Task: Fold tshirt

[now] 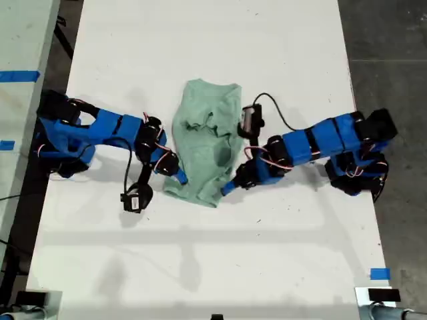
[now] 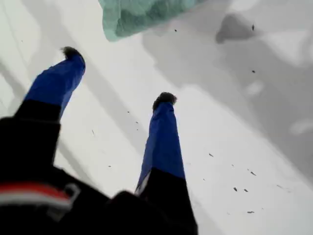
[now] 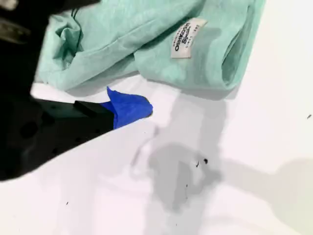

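The pale mint-green tshirt (image 1: 205, 137) lies bunched and partly folded in the middle of the white table (image 1: 213, 253), between the two arms. My first gripper (image 1: 179, 176) reaches in from the exterior view's left to the cloth's lower edge. It is open (image 2: 119, 74) with nothing between its fingers, and a tshirt (image 2: 142, 14) corner lies just beyond the tips. My second gripper (image 1: 228, 188) comes from the exterior view's right. Its one visible blue finger (image 3: 129, 107) hovers above the table beside the tshirt (image 3: 146, 39) edge, nothing pressed against it. A white label (image 3: 183, 39) shows on the cloth.
A wrist camera (image 1: 135, 199) hangs beside the first arm, and another (image 1: 251, 120) sits by the cloth's edge. Blue tape (image 1: 380, 273) marks the table in the exterior view's lower right. Grey floor (image 1: 393, 53) lies past the table's edge on the right.
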Available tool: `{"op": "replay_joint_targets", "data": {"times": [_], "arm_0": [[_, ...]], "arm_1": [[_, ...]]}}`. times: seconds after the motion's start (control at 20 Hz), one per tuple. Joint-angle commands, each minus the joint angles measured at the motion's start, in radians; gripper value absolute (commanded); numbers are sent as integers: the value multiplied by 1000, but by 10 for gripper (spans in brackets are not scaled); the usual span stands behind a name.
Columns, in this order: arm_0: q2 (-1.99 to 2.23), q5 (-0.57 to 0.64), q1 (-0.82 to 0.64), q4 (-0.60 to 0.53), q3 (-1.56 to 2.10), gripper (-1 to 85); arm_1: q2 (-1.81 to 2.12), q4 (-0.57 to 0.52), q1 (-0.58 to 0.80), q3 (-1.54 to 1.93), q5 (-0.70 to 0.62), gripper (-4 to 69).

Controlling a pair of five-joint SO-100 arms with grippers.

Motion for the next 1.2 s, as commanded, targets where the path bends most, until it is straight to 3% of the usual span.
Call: {"op": "replay_joint_targets", "data": {"times": [0.0, 0.25, 0.4, 0.65, 0.7, 0.75, 0.8, 0.85, 1.15], "arm_0": [[-67, 17, -26, 3, -127, 304], [-124, 9, -38, -20, -130, 309], [-160, 5, -52, -25, -130, 312], [-434, 3, -97, -127, -189, 317], [-485, 5, -100, -152, -198, 268], [-502, 0, -95, -164, -198, 190], [-497, -38, -92, -156, -198, 53], [-476, -52, -77, -164, -198, 1], [-362, -69, 5, -143, -255, 0]], "arm_1": [[-258, 66, 18, -368, -54, 285], [-472, 114, 32, -611, -83, 286], [-489, 97, 43, -617, -87, 287], [-673, 51, 64, -696, -114, 303], [-713, 43, 66, -707, -114, 271], [-738, 40, 64, -707, -92, 102], [-747, 43, 60, -707, -77, 6], [-747, 49, 51, -707, -66, -16], [-638, 106, -5, -678, -69, -16]]}}
